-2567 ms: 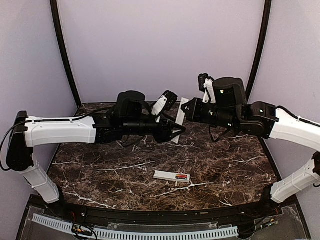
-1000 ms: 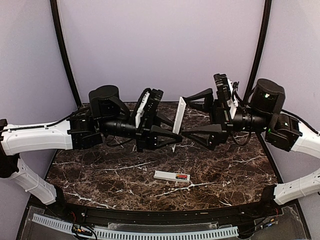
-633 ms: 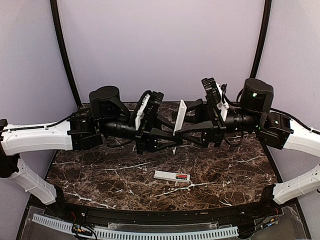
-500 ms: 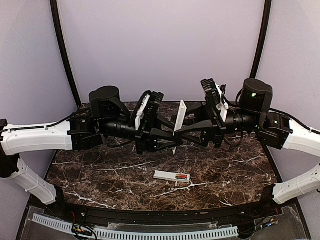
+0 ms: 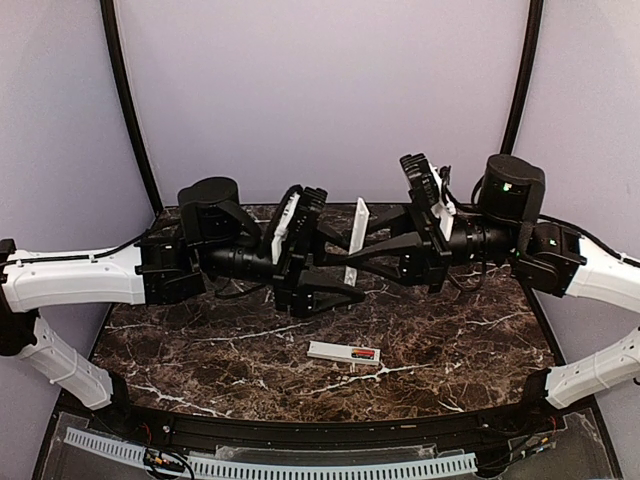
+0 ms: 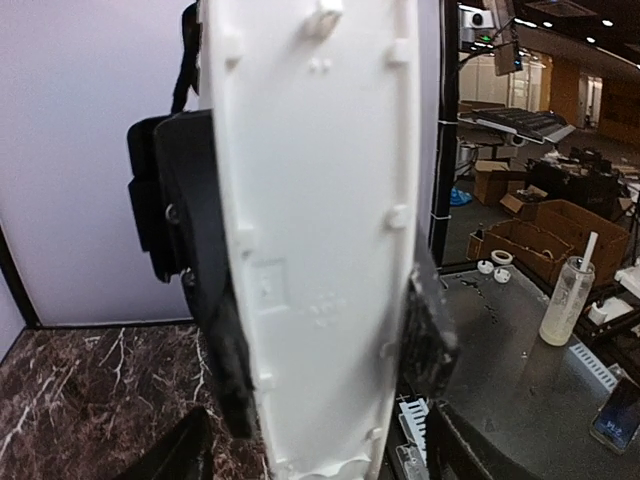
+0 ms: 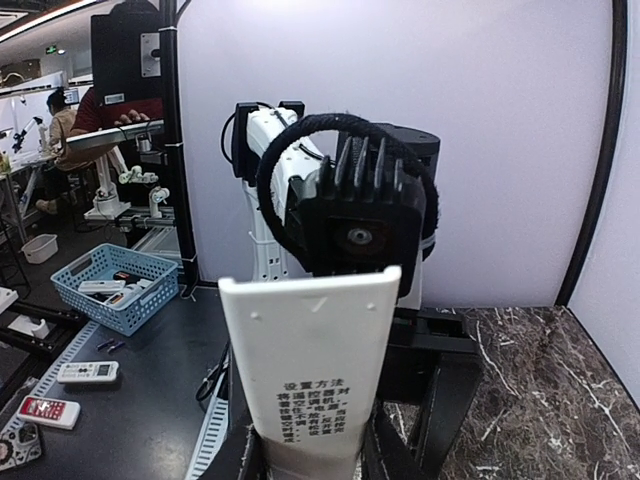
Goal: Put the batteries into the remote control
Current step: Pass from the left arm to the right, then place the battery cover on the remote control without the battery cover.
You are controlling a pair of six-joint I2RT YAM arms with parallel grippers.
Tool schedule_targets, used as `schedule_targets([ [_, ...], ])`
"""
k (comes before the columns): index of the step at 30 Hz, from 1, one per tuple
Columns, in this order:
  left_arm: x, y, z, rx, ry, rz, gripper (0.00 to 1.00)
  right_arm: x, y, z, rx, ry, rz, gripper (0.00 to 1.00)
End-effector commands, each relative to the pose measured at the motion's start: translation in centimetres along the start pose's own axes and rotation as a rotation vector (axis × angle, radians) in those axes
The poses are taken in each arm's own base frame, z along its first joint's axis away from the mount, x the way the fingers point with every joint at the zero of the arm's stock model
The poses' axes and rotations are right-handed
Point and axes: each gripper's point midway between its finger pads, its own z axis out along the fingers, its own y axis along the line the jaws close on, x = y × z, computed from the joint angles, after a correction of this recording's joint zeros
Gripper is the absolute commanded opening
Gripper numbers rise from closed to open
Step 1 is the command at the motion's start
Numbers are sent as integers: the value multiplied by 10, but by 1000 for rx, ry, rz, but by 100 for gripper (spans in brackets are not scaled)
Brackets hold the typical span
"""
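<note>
The remote control [image 5: 338, 351], a slim white bar, lies on the marble table at the front middle. A red-orange battery [image 5: 364, 353] with a dark patch shows at its right end; I cannot make out a separate dark battery. Above the table my right gripper [image 5: 352, 262] is shut on a thin flat white strip [image 5: 357, 228], held upright. The right wrist view shows the strip's printed face [image 7: 312, 350] in the right gripper [image 7: 310, 462]. My left gripper [image 5: 352, 278] is open around the strip's lower end. The left wrist view shows the strip's clip side [image 6: 315, 230] between the spread fingers of the left gripper [image 6: 315, 448].
The dark marble table [image 5: 200, 350] has a black rim at the front and a white slotted rail [image 5: 270, 465] below it. Lilac walls close in the back and sides. The two arms meet nose to nose over the table's middle.
My right gripper moved left and shut on the white strip. My left gripper, which was holding the strip, has opened; its fingers now stand apart around the lower end.
</note>
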Motion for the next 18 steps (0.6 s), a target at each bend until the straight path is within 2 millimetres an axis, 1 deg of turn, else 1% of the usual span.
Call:
schedule_targets([
  [1, -6, 11, -14, -125, -23, 15, 76, -13, -14, -11, 126, -21, -3, 5],
  [2, -5, 16, -17, -162, -22, 7, 81, -12, -19, -13, 161, -17, 1, 5],
  [4, -2, 21, -23, -214, -19, -4, 86, -10, -30, -18, 239, -6, 10, 6],
  [5, 2, 22, -27, -232, -11, -12, 88, -2, -38, -20, 286, 29, 27, 6],
  [6, 4, 27, -30, -273, -6, -17, 90, 5, -46, -23, 336, 65, 41, 6],
  [9, 14, 42, -45, -400, 27, -43, 94, 29, -61, -23, 409, 176, 78, 7],
  [10, 16, 45, -48, -424, 36, -51, 95, 39, -66, -23, 429, 219, 93, 6],
  [12, 22, 57, -57, -493, 67, -96, 96, 59, -74, -19, 454, 311, 121, 5],
  [13, 32, 62, -62, -527, 95, -155, 95, 71, -77, -18, 462, 362, 133, 4],
  [14, 37, 69, -68, -556, 109, -186, 95, 84, -81, -16, 471, 417, 149, 4],
  [15, 49, 73, -74, -584, 133, -258, 94, 98, -84, -16, 480, 476, 161, 3],
  [16, 58, 83, -84, -624, 146, -306, 93, 112, -87, -16, 491, 534, 170, 3],
  [17, 68, 86, -91, -651, 154, -390, 92, 133, -92, -15, 502, 607, 187, 3],
  [18, 81, 97, -108, -702, 163, -444, 91, 147, -95, -16, 515, 664, 197, 3],
])
